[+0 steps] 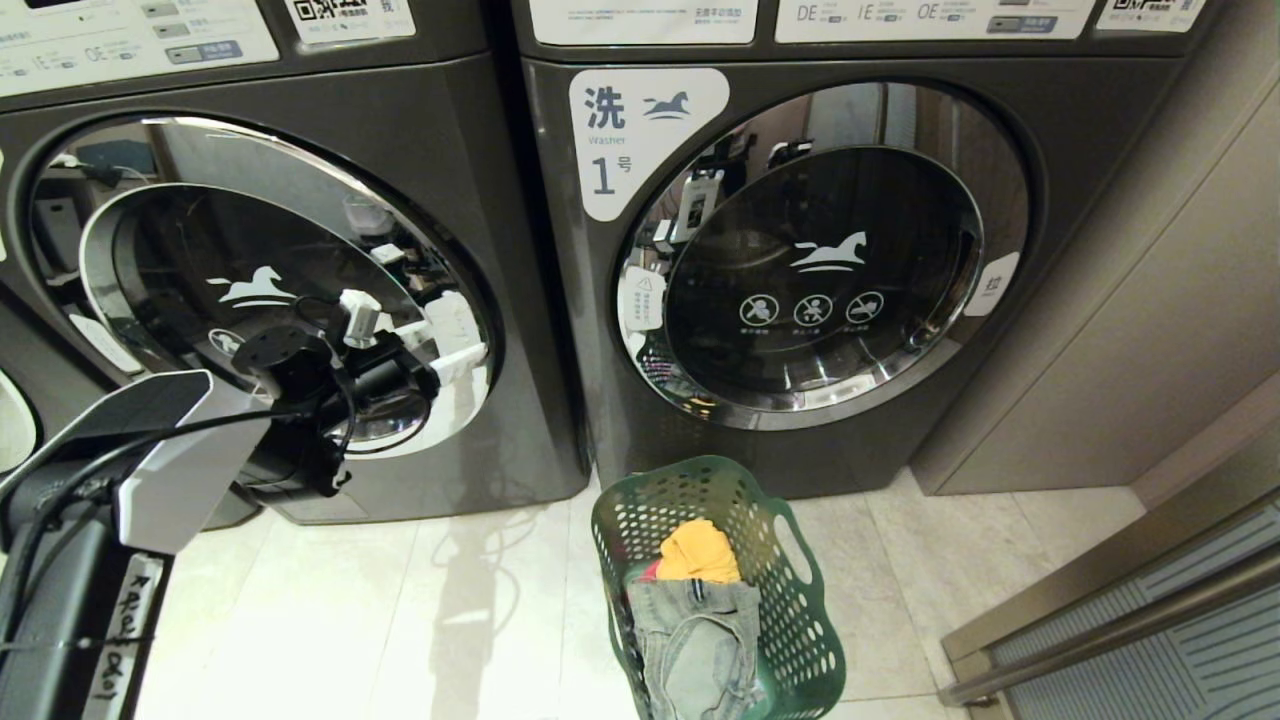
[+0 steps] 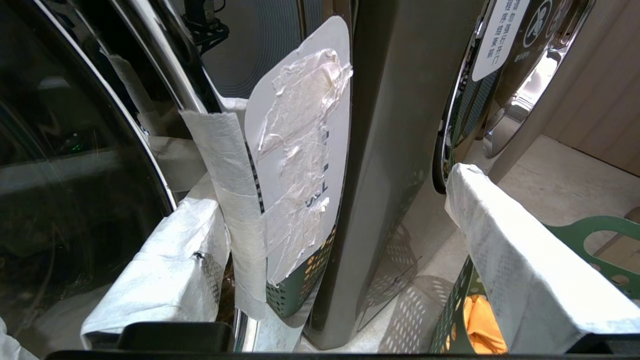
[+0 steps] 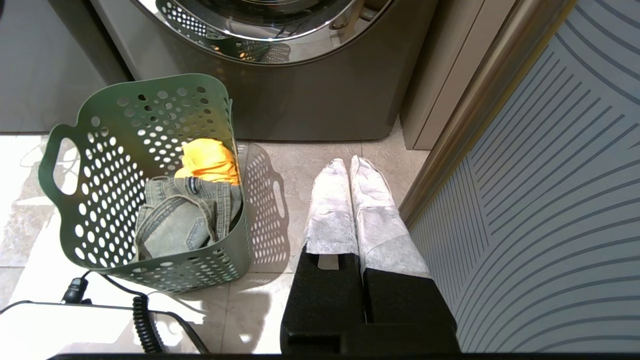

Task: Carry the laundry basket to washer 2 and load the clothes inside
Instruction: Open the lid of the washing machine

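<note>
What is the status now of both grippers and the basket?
Left gripper open at the left washer's door edge. Right gripper shut, parked over the floor. Laundry basket on the floor before washer 1, clothes inside. Both doors closed.

Three washers [image 1: 300,300]; one laundry basket [image 1: 790,600]; two hands [image 3: 350,170].

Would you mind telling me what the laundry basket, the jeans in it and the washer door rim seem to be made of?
The laundry basket looks like moulded plastic, matte dark green, its thin walls punched with round holes. The jeans look like faded grey denim, with stitched seams and a woven texture. The door rim on the washer labelled 1 is mirror-bright and reflects the room; probably chromed metal or plated plastic.
</note>
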### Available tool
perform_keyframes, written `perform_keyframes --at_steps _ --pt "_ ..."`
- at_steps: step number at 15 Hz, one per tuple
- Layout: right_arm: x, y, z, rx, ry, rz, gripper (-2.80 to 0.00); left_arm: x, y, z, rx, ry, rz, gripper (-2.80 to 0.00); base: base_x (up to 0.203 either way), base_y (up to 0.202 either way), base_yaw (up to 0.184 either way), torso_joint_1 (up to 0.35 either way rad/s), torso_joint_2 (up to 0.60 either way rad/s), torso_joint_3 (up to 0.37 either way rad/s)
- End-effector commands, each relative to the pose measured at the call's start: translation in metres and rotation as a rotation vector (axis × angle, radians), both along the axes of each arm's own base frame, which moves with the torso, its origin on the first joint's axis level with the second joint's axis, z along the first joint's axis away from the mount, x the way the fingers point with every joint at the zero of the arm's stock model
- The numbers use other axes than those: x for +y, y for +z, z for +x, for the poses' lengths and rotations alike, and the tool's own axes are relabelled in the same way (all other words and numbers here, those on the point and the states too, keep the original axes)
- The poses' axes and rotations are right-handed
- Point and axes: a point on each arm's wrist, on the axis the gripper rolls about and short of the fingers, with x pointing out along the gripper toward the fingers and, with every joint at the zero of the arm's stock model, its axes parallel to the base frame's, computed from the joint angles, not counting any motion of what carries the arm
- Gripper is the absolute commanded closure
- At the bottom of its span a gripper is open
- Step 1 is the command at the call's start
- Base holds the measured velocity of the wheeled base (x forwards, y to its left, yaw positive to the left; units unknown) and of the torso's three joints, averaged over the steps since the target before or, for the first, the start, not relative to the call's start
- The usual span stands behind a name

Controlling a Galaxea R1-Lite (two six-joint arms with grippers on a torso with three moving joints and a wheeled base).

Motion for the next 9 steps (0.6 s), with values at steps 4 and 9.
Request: perform_keyframes --at_steps 4,9 --pt "0.0 0.0 0.0 0.001 0.0 -0.001 0.0 0.024 0.012 -0.009 -0.001 0.046 -0.001 -2.8 0.0 0.0 0.0 0.0 0.0 0.0" --pt "0.0 0.0 0.0 0.001 0.002 -0.001 0.0 0.067 0.014 -0.014 0.005 0.141 -0.001 -2.8 0.0 0.0 0.0 0.0 0.0 0.0"
